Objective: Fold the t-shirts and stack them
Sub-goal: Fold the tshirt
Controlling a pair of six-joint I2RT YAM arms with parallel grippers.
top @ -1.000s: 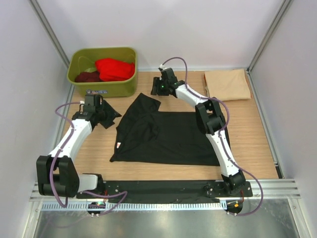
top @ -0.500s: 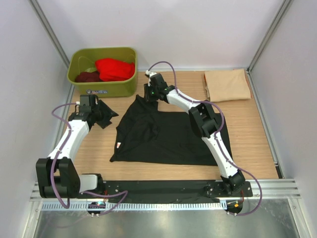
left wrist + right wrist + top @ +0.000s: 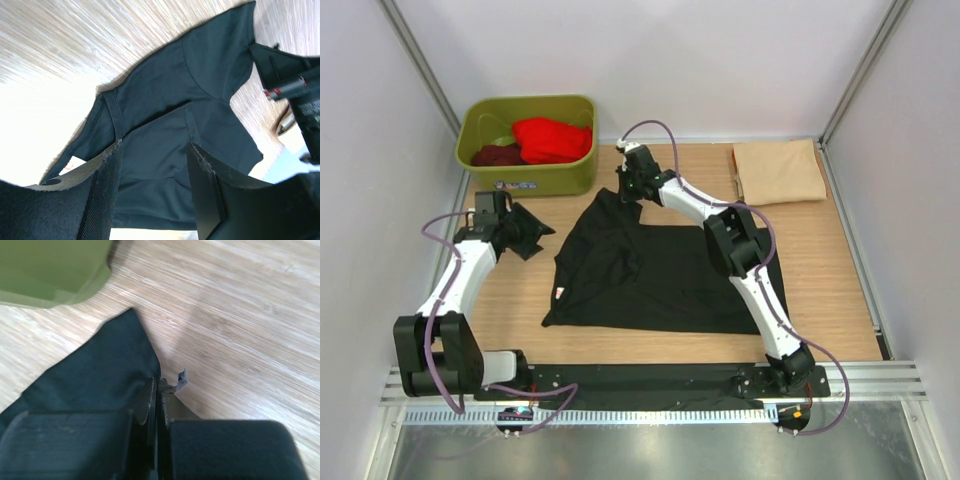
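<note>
black t-shirt [image 3: 660, 275] spread mid-table | beige t-shirt [image 3: 778, 172] folded far-right | red t-shirt [image 3: 552, 140], maroon t-shirt [image 3: 498, 155] in tub [image 3: 545, 178]

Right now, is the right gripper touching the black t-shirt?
Touching. Right wrist view: the right gripper is shut on the edge of the black t-shirt, with no gap.

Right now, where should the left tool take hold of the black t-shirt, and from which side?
Grip the black t-shirt at its left edge above the white label, coming low from the left: that edge faces the open left tool, and the right tool pinches the far corner.
</note>
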